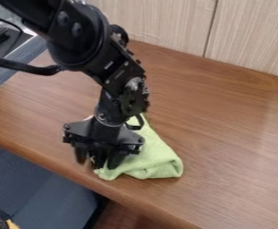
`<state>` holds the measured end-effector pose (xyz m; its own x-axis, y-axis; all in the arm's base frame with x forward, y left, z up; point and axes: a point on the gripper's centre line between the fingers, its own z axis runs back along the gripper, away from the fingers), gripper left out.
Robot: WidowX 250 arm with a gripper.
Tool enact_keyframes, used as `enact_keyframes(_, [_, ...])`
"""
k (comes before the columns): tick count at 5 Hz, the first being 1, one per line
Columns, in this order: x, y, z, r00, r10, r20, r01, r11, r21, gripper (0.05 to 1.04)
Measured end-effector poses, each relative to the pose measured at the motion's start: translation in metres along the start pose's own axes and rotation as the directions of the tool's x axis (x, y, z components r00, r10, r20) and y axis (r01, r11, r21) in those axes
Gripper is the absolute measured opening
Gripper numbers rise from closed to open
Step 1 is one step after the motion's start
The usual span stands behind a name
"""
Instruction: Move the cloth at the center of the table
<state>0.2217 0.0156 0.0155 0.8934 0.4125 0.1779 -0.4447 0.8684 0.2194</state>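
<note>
Black arm (84,40) enters at upper left, slanting down rightward through thick upper joints. Wrist (128,91) bent, forearm end turned steeply downward, leaning slightly left toward its lower end. Gripper (99,162) hangs below, pointing down, broad crosspiece spanning side to side, left of centre in view.

The cloth (159,157) is plain light green, the arm (124,82) black, the desk (225,134) warm brown with streaky grain. Panelling (165,22) at 1 o'clock: pale beige, finely grained, dark seam (211,31). Toward 7 o'clock, a slate-blue surface (36,190).
</note>
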Motion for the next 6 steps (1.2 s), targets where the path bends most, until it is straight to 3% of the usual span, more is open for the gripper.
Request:
enact_keyframes(1, [0.000, 0.000, 0.000, 1.000, 0.007, -0.001, -0.007, 1.000, -0.001, 0.354])
enact_keyframes(2, [-0.001, 0.000, -0.001, 1.000, 0.013, -0.001, -0.013, 1.000, -0.004, 0.160])
enact_keyframes(3, [-0.001, 0.000, -0.001, 1.000, 0.020, -0.003, -0.020, 1.000, -0.005, 0.078])
enact_keyframes(4, [-0.002, 0.001, -0.001, 1.000, 0.028, -0.011, -0.029, 1.000, -0.007, 0.071])
enact_keyframes(6, [0.012, -0.003, 0.031, 0.997, 0.062, 0.038, -0.060, 0.997, -0.054, 0.070])
